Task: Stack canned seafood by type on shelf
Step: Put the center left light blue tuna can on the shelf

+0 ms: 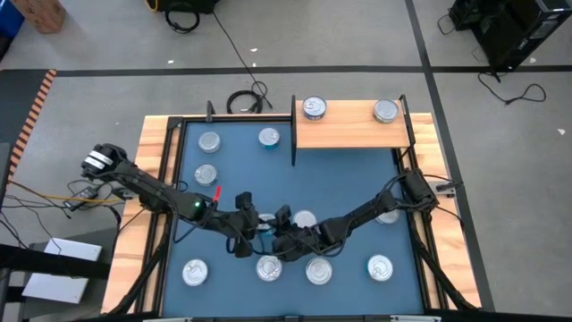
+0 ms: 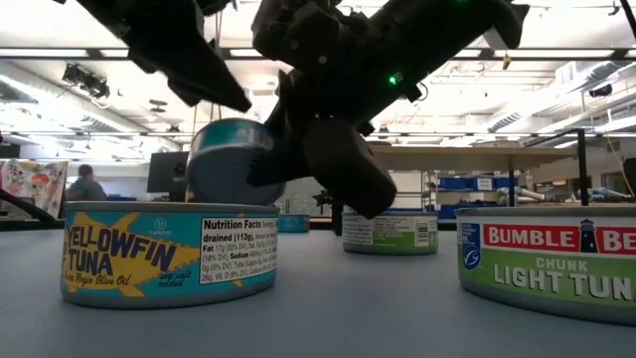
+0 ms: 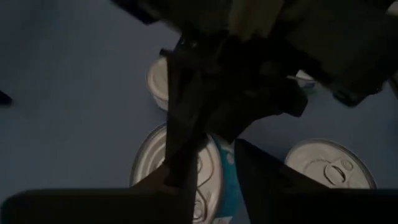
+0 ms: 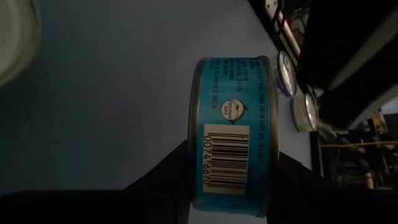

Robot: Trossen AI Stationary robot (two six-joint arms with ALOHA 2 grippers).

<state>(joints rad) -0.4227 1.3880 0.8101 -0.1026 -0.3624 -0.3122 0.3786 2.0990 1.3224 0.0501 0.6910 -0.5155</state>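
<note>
The right gripper (image 1: 271, 227) is clamped on a teal tin (image 4: 235, 134), one finger against each flat end, holding it on edge in the air above the blue mat (image 1: 232, 170). The left gripper (image 1: 253, 224) meets it from the other side, fingers spread beside the same tin. Other tins lie on the mat, and two stand on the wooden shelf (image 1: 349, 130).

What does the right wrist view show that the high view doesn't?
Right wrist only: the teal can clamped between the right gripper's fingers, with barcode and side label readable.
High only: the shelf with two cans on it, loose cans on the blue mat, and both arms meeting mid-mat.
Both: the right gripper at that can over the mat.
</note>
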